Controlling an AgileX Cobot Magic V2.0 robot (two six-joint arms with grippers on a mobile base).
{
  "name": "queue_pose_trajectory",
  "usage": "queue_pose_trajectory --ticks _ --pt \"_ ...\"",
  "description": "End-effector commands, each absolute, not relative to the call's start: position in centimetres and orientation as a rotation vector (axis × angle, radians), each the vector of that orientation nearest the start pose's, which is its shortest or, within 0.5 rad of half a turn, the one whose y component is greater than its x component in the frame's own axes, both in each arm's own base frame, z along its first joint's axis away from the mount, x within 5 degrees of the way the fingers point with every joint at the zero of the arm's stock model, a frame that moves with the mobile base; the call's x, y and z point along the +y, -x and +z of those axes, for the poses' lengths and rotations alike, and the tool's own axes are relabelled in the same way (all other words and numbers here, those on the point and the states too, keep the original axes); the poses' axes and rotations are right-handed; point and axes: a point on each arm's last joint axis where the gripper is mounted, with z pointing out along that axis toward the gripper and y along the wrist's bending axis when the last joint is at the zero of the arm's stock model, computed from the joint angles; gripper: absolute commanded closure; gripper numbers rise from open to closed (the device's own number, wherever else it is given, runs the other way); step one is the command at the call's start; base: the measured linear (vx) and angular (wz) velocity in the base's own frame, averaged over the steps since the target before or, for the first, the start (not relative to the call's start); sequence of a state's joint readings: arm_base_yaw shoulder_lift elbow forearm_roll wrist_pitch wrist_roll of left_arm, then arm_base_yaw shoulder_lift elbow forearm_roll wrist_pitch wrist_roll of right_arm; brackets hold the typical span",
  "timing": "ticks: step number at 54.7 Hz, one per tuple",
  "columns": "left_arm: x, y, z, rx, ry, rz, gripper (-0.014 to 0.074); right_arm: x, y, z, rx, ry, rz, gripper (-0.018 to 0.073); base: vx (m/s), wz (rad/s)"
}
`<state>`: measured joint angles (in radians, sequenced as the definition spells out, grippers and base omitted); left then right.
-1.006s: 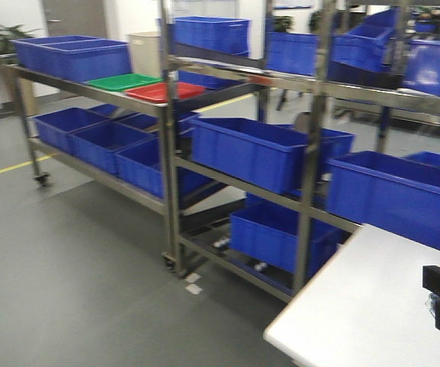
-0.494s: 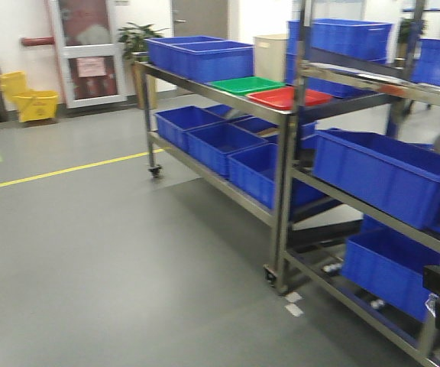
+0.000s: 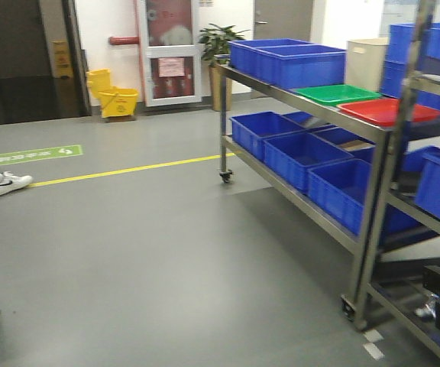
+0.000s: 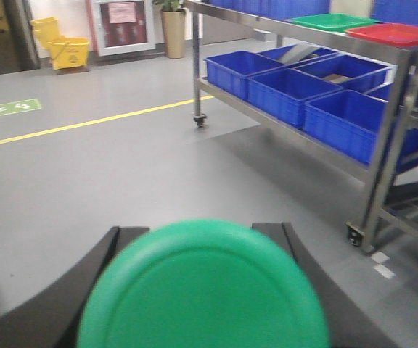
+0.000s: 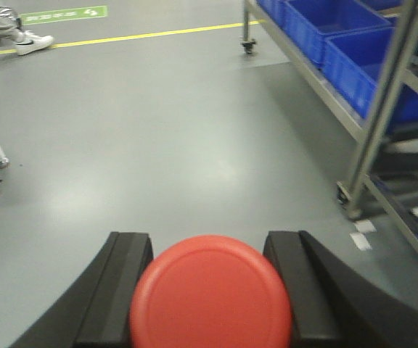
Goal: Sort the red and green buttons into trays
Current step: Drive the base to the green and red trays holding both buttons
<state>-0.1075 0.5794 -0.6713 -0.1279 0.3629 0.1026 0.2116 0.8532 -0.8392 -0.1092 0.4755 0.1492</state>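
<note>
**Green and red buttons in hand, trays waiting on the rack**

The left fingers (image 4: 122, 254) are clamping the green button (image 4: 203, 290), one finger on each side of its body, and its cap is filling the bottom of the left wrist view. The right fingers (image 5: 125, 283) are gripping the red button (image 5: 210, 293) the same way. Both arms are pointing forward over grey floor (image 5: 194, 130). The green tray (image 3: 336, 94) and red tray (image 3: 388, 112) are sitting side by side on the top shelf of a steel rack (image 3: 373, 191), well apart from the fingers. The carrying step seems to be in hand. Next, each arm is needing to get above its matching tray before releasing.
</note>
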Motion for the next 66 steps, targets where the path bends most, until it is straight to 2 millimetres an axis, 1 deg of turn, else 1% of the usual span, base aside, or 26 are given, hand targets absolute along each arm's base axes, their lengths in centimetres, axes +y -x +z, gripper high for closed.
queue_pose_trajectory --ticks 1,29,66 --pt "-1.68 -11.55 37.69 1.641 -0.092 -0.148 0.0599 3.22 -17.26 38.53 1.842 0.128 0.128 0.0568 0.31 0.33" --pt "-1.68 -11.55 37.69 1.641 -0.092 -0.148 0.0599 3.22 -17.26 38.52 1.843 0.128 0.127 0.0568 0.39 0.25" --pt "-1.68 -11.54 37.7 1.641 -0.092 -0.148 0.0599 3.22 -17.36 38.26 1.867 0.128 0.124 0.0568 0.49 0.11"
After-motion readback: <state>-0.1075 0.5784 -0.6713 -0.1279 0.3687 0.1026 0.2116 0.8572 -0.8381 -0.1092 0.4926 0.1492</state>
